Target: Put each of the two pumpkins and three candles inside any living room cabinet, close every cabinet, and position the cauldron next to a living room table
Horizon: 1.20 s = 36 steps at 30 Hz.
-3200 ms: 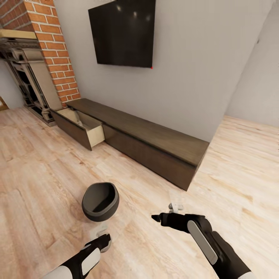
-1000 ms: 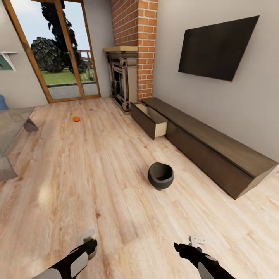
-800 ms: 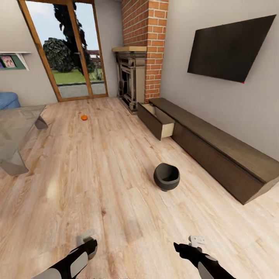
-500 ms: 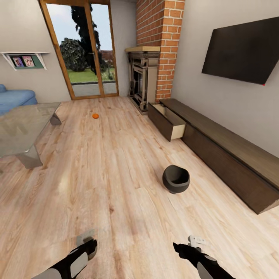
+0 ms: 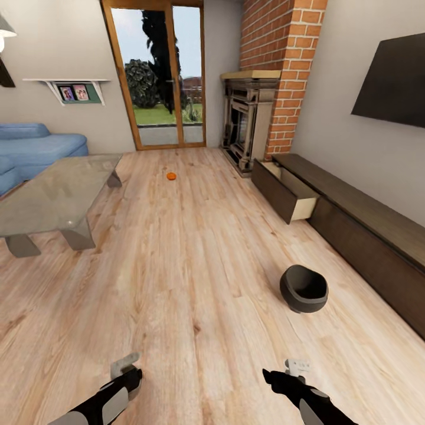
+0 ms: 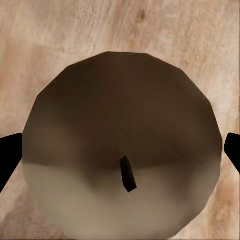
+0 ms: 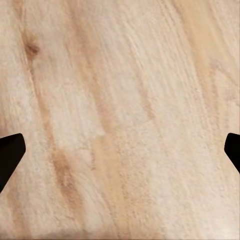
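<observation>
1. The left wrist view shows one candle (image 6: 120, 125) from above, olive-beige with a dark wick, spanning the gap of the left tool (image 6: 120, 155). Its dark fingertips (image 6: 10, 155) sit against the candle's sides over the wooden floor (image 6: 50, 30).
2. The right wrist view shows the right tool (image 7: 120, 150) spread wide, with bare floorboards between its tips.
3. The head view shows the room:
   - one pumpkin (image 5: 171, 176) lies on the floor, far off near the glass door (image 5: 159, 77);
   - one cauldron (image 5: 304, 288) stands on the floor near the cabinet (image 5: 366, 230);
   - one cabinet drawer (image 5: 289, 198) is pulled open;
   - one glass table (image 5: 56, 198) stands at the left.
</observation>
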Tool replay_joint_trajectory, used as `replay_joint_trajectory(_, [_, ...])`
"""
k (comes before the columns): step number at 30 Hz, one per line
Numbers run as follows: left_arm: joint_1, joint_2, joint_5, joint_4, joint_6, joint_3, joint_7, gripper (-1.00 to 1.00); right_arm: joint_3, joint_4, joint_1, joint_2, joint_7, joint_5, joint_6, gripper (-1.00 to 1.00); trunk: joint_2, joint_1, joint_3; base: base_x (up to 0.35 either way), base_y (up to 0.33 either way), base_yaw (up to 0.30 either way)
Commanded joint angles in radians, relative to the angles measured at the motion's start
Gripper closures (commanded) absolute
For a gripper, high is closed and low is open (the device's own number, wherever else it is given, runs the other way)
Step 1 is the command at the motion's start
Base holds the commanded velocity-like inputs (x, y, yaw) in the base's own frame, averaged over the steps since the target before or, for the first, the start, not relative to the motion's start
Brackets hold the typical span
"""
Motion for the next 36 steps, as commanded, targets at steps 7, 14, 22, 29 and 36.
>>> replay_joint_trajectory(7, [0.0, 0.004, 0.008, 0.001, -0.002, -0.008, 0.003, 1.0, 0.004, -0.002, -0.001, -0.001, 0.001, -0.005, 0.003, -1.0, 0.0, 0.0, 0.002, 0.261, 0.242, 0.029])
replay_joint_trajectory(14, [0.0, 0.004, 0.008, 0.001, -0.002, -0.008, 0.003, 1.0, 0.004, -0.002, 0.0, -0.001, 0.002, -0.005, 0.004, -1.0, 0.0, 0.0, 0.013, 0.264, 0.238, 0.071])
replay_joint_trajectory(22, [0.0, 0.004, 0.008, 0.001, -0.002, -0.009, 0.004, 1.0, 0.004, -0.002, 0.0, -0.001, 0.003, -0.005, 0.005, -1.0, 0.0, 0.0, 0.022, 0.309, 0.088, 0.062])
replay_joint_trajectory(29, [0.001, 0.004, 0.008, 0.002, -0.002, -0.009, 0.004, 1.0, 0.004, -0.002, -0.001, -0.001, 0.002, -0.005, 0.005, -1.0, 0.0, 0.0, 0.023, 0.327, 0.003, 0.005])
replay_joint_trajectory(36, [0.0, 0.003, 0.008, 0.002, -0.002, -0.009, 0.004, 1.0, 0.004, -0.002, 0.0, -0.001, 0.001, -0.005, 0.004, -1.0, 0.0, 0.0, 0.023, 0.318, 0.118, 0.0])
